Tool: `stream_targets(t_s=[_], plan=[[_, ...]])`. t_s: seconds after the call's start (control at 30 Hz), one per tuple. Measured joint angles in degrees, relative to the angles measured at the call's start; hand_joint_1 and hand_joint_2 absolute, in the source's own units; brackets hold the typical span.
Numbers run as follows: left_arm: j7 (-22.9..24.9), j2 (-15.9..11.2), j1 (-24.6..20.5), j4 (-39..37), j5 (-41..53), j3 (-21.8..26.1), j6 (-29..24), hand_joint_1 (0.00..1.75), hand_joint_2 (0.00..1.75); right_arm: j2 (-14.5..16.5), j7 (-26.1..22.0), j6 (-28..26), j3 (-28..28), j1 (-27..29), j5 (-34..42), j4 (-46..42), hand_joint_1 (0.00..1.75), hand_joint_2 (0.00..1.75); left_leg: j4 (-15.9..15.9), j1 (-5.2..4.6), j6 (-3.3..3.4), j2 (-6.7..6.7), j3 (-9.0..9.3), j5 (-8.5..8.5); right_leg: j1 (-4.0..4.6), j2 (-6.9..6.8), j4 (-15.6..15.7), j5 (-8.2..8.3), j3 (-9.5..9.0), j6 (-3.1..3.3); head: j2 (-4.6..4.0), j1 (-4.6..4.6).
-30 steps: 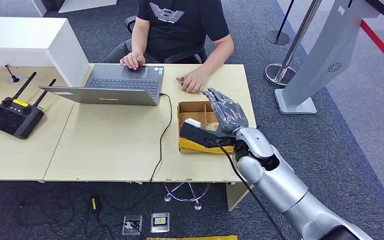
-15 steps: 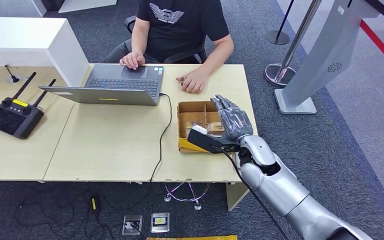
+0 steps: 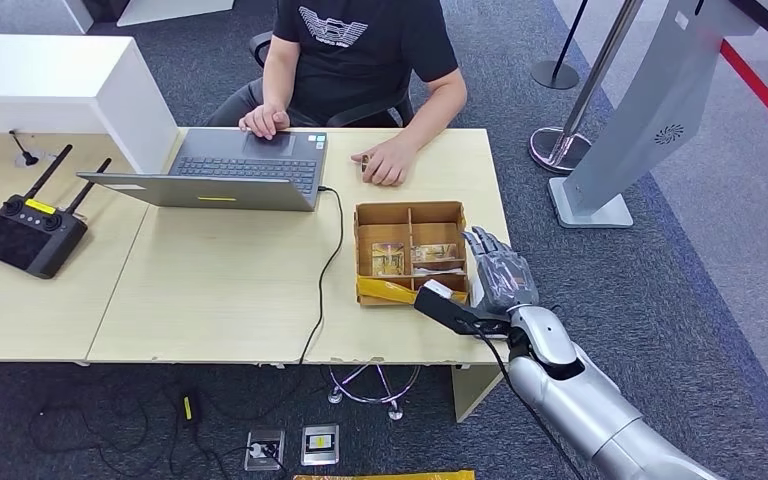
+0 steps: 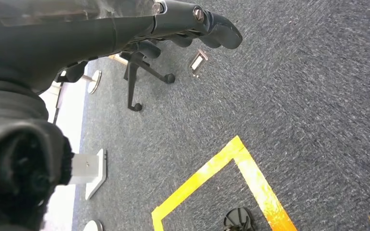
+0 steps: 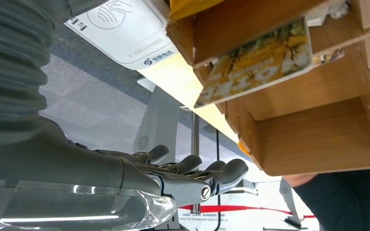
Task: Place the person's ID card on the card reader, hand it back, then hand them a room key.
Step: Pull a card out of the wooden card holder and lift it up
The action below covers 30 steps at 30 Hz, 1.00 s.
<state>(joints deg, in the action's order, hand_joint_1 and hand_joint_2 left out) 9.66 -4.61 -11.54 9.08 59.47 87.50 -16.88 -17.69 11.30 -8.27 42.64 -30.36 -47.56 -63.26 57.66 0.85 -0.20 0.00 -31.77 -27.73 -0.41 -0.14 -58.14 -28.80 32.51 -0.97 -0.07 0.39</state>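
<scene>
We found the right hand (image 3: 500, 280) just beside the cardboard box (image 3: 409, 213) at the desk's (image 3: 220, 290) near corner, fingers (image 5: 221, 174) apart and holding nothing. A yellow printed card (image 5: 257, 62) — likely the room key — leaned tilted in one compartment, within easy reach of that hand. The person's hand (image 3: 385, 165) rested on the desk beyond the box, probably waiting. We could not pick out an ID card. The right wrist view showed a white card reader (image 5: 120, 31) beside the box, which the head view hid behind the wrist. The left hand (image 4: 173, 24) hung over carpet — fingers extended, empty.
</scene>
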Motion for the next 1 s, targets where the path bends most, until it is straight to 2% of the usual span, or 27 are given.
stream_targets(t_s=[0.2, 0.37, 0.57, 1.0], plan=[[-0.6, -0.2, 0.0, 0.0, -0.1, 0.0, 0.6, 0.00, 0.00, -1.0, 2.5, 0.6, -0.1, 1.3, -0.2, 0.1, 0.00, 1.75, 0.0, 0.00, 0.00, -0.01, 0.01, 0.00, 0.00, -0.02, 0.0, 0.00, -0.01, 0.00, 0.00, 0.01], [-1.0, -0.5, 0.0, 0.0, -0.3, 0.0, 1.4, 0.00, 0.00, -2.7, 5.9, 3.3, -1.1, 3.7, -0.6, -2.3, 0.00, 1.75, 0.0, -0.02, 0.00, -0.01, -0.01, 0.00, -0.02, -0.01, 0.0, 0.00, -0.01, 0.00, 0.00, 0.01], [-1.6, -1.1, 0.0, 0.0, -0.6, 0.0, 2.1, 0.00, 0.00, -4.5, 6.4, 4.7, -3.0, 5.4, -1.2, -6.5, 0.00, 1.75, 0.0, -0.02, 0.00, -0.01, 0.00, 0.00, -0.03, 0.00, 0.0, 0.00, -0.01, 0.00, 0.00, -0.01], [-3.5, -2.2, 0.0, 0.0, -0.6, 0.0, 5.2, 0.00, 0.00, -6.3, 7.0, 5.6, -7.1, 6.6, -1.6, -12.2, 0.00, 1.75, 0.0, -0.02, 0.00, -0.01, 0.00, 0.00, -0.02, -0.02, 0.0, 0.00, -0.02, 0.00, 0.00, 0.00]])
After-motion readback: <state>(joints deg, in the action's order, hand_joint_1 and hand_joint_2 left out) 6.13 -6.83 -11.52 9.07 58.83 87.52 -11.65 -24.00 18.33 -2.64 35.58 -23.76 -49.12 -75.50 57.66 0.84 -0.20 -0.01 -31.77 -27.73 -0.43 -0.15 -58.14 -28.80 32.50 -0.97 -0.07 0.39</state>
